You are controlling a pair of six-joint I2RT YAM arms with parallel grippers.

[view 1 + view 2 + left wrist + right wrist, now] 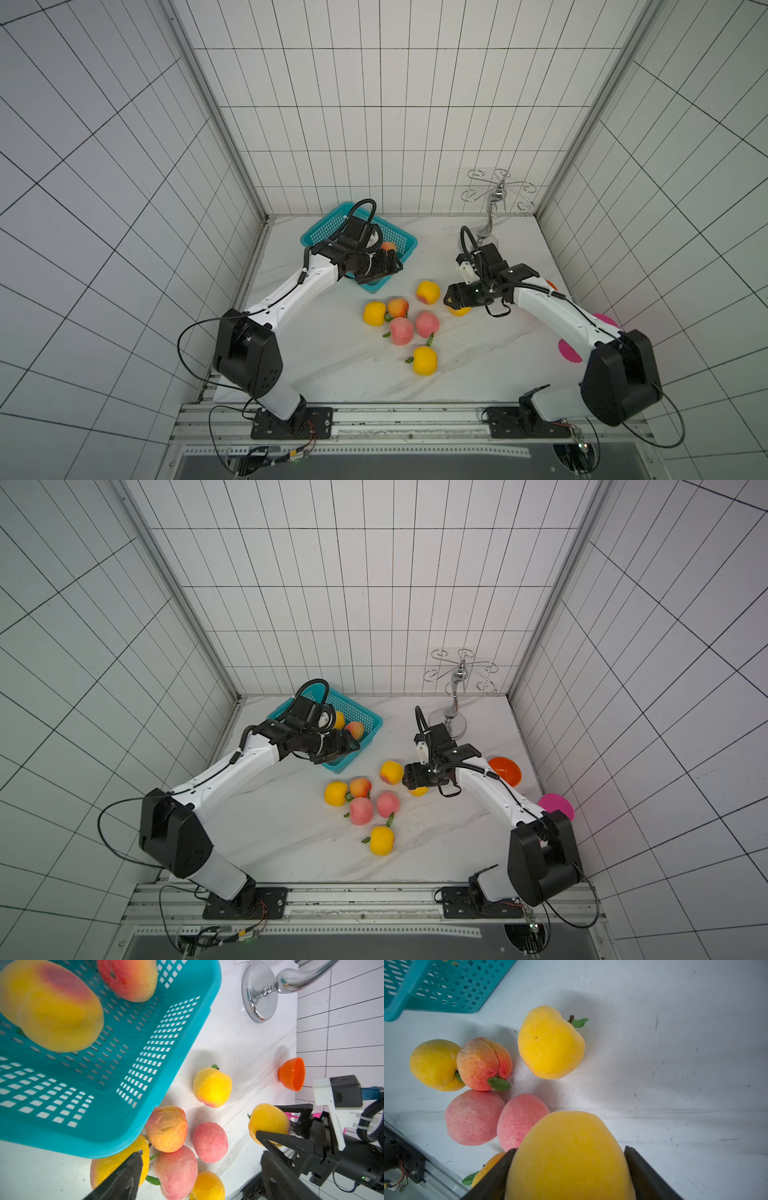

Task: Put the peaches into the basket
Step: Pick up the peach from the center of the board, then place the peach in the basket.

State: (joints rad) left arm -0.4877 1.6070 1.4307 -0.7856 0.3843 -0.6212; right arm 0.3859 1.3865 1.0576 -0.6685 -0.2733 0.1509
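Ana: Black fingertips (133, 1167) of the left gripper (201, 1157) sit closest to its wrist lens, spread wide with nothing between them. Under that gripper is the basket (83, 1140), holding a yellow peach (49, 1005) and a pink-orange peach (128, 978).

Ben: And further right?

Ana: Six loose peaches (401, 330) lie on the bench (332, 374) between the two grippers. The right gripper (570, 1150) is pinching one more, the gripped peach (566, 1178), a pad on each flank.

Ben: So the carry is next, I'd judge. How to do it well?

Ana: Lift clear of the cluster ahead of the fingertips, cross to the basket, and let go low over bare mesh, not onto fruit. The left arm should leave the space above the basket first.

Ben: Do the views differ?

Ana: Only the right wrist view shows both pads seated. In a top view just the pink-orange peach (388, 246) shows past the left arm; the left wrist view shows both. The gripped peach is off the bench.
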